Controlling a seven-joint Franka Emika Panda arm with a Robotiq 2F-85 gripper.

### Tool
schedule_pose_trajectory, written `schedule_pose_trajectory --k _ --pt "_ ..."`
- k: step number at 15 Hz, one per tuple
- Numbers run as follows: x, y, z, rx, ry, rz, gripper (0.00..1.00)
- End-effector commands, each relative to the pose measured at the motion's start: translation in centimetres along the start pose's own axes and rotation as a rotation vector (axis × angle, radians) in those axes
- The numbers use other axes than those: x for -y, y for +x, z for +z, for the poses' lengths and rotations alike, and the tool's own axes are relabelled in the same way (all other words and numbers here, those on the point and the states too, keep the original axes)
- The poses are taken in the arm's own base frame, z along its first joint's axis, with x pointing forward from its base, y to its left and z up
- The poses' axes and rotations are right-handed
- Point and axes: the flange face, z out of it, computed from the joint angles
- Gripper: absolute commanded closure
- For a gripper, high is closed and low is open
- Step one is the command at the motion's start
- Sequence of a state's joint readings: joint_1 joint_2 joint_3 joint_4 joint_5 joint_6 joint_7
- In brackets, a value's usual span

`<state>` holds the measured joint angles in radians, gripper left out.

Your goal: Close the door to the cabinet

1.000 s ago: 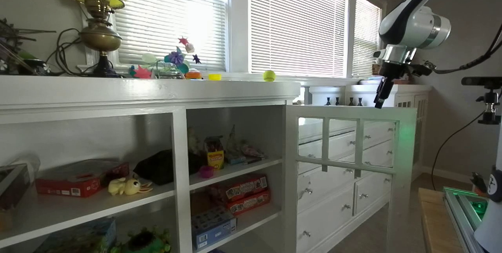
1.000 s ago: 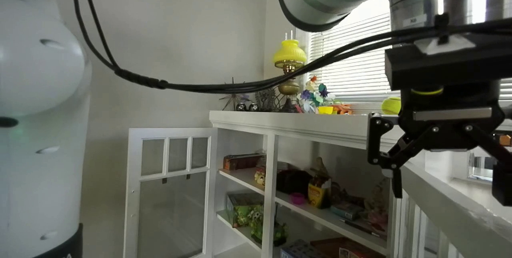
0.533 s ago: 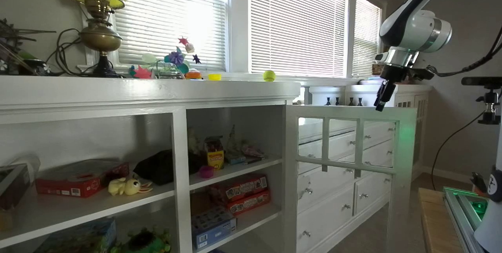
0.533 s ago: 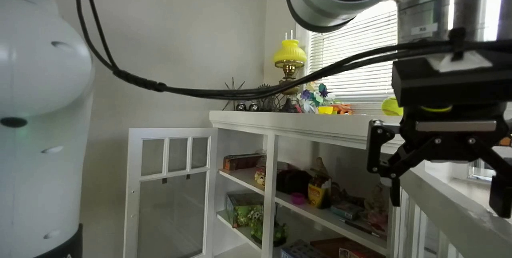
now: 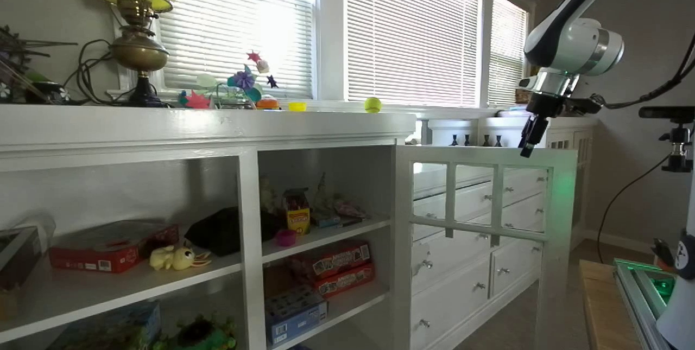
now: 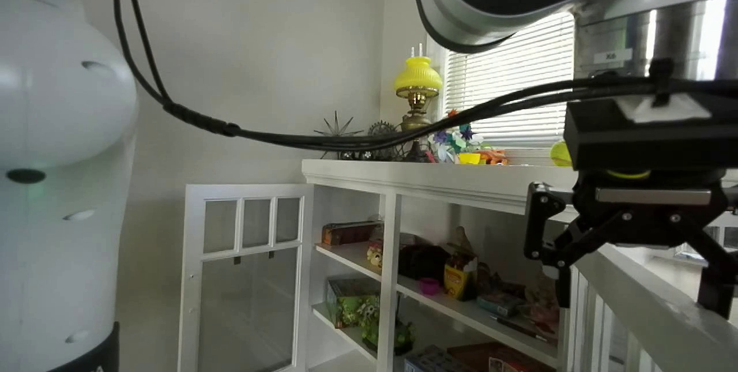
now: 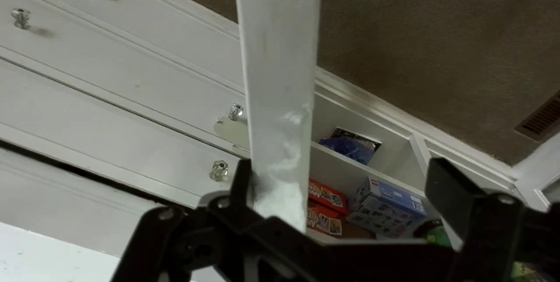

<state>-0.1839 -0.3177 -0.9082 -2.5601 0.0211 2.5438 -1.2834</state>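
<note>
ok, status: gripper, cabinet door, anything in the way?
Gripper open, contact unclear. Cabinet door standing wide open, top edge between the jaws. No obstruction seen; full swing path not visible.

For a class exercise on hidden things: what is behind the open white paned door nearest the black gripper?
In an exterior view, white drawers with shiny knobs show through the white paned door. Its solid parts hide strips of them; anything inside the drawers cannot be seen.
</note>
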Motion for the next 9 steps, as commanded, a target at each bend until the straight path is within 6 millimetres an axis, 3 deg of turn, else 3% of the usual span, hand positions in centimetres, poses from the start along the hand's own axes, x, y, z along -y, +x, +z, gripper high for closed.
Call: schedule_pose_trajectory --k 1,9 --pt "0.9 1.0 0.2 -0.047 0.072 -0.046 0.00" --pt "4.5 4.5 1.6 -0.061 0.259 -0.194 0.00"
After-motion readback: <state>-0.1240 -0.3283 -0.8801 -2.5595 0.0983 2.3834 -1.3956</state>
